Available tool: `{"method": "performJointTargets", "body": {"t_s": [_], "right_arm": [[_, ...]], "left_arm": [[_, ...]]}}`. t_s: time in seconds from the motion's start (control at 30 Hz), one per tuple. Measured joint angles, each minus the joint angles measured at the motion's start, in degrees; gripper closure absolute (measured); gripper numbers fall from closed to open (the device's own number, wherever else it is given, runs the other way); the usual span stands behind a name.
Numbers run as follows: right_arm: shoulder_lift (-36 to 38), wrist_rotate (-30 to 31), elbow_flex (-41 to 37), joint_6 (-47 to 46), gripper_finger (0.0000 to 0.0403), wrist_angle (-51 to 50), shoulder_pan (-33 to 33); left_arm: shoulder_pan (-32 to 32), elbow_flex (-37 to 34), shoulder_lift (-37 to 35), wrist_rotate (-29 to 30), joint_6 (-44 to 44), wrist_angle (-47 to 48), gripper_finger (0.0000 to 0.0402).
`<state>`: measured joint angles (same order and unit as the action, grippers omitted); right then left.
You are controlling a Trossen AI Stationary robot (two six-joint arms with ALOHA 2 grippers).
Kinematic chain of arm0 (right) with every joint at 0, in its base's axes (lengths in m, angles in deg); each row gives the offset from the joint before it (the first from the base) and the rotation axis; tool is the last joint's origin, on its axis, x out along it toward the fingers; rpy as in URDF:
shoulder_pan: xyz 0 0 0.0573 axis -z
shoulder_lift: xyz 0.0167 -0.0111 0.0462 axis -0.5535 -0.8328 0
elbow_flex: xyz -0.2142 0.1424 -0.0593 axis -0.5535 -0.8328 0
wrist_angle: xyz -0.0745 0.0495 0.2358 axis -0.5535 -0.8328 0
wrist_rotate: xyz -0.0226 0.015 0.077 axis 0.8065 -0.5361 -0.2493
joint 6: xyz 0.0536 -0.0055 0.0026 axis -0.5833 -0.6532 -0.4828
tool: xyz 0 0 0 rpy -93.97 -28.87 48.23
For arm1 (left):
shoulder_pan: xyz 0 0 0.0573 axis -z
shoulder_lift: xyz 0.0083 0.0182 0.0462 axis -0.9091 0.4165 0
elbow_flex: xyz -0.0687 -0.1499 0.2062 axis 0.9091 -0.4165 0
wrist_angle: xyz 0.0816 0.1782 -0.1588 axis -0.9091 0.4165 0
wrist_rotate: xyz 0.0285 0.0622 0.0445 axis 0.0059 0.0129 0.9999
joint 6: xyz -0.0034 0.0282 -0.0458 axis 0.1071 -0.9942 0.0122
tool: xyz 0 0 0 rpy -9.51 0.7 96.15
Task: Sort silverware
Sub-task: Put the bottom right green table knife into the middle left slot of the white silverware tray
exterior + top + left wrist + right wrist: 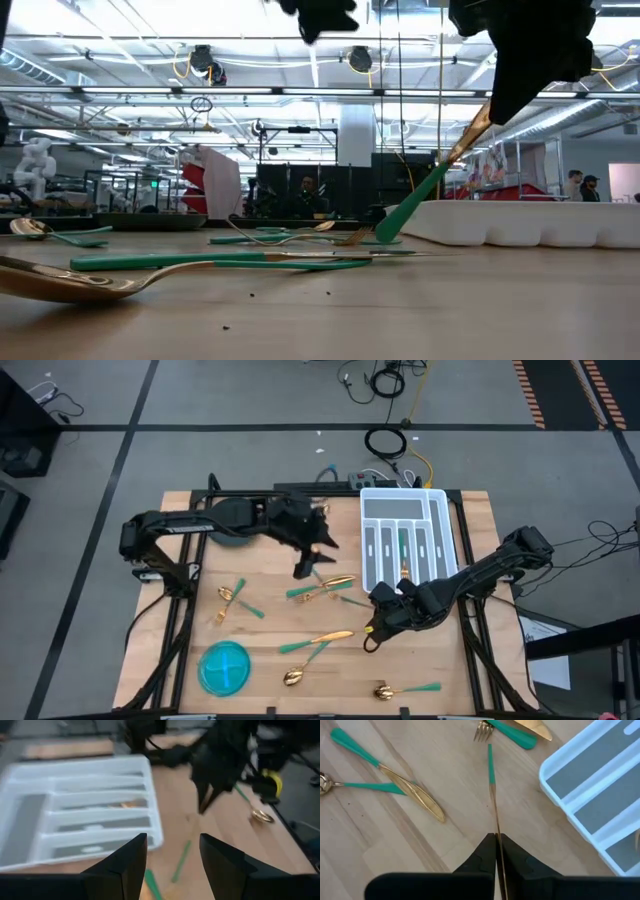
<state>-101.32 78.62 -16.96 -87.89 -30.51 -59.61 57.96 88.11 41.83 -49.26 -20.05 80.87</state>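
Observation:
Silverware with gold heads and teal handles lies scattered on the wooden table (270, 620): a knife (318, 640), spoons (293, 677), and forks (325, 588). My right gripper (496, 837), in front of the white tray's (405, 545) near left corner, is shut on one slim piece (492, 795). My left gripper (172, 855) hangs open and empty high above the table's middle, left of the tray (75, 805). The tray's compartments hold just one piece (403, 542). My right gripper pinches the piece's thin gold shaft (495, 827) between its two shut fingers, coming from above and slanting down. The piece runs along the fingers and hangs tilted below them, teal handle end (400, 220) lowest. That end appears just clear of the table.
A round blue bowl (225, 667) stands at the near left. Loose pieces (412, 790) lie on the wood just below and left of my right gripper. Bare wood lies between the tray and the table's near edge. People show in the room far behind the table.

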Motion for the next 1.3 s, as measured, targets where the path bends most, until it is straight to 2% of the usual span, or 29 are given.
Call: {"method": "performJointTargets", "body": {"t_s": [0.2,0.33,0.47,0.8,0.97,1.1,1.3], "right_arm": [[0.0,1.3,0.0,-0.5,0.0403,0.9,0.0],[0.5,2.4,0.7,-0.9,0.0403,1.3,0.0],[1.0,4.4,2.9,-0.7,0.0403,-0.8,0.3],[2.5,12.2,8.4,-8.6,0.0403,-19.6,1.1],[5.3,17.0,8.4,-13.8,0.0403,-27.8,2.2],[7.0,19.5,8.4,-17.6,0.0403,-35.2,3.8],[10.3,21.9,2.4,-18.5,0.0403,-34.8,7.5]], "left_arm": [[0.5,-9.8,3.2,-4.6,4.9,-9.5,0.0212],[1.2,-14.6,4.6,-4.9,7.6,-14.0,0.0212],[1.5,-15.4,4.6,-3.9,8.8,-15.0,0.0212],[1.2,-15.4,3.1,-1.9,9.7,-14.6,0.0212],[1.1,-15.4,0.4,-2.6,9.8,-14.5,0.0212],[1.1,-15.4,-4.4,-5.7,10.3,-17.6,0.0212],[1.2,-15.4,-13.1,-8.1,11.4,-24.8,0.0212]]}}
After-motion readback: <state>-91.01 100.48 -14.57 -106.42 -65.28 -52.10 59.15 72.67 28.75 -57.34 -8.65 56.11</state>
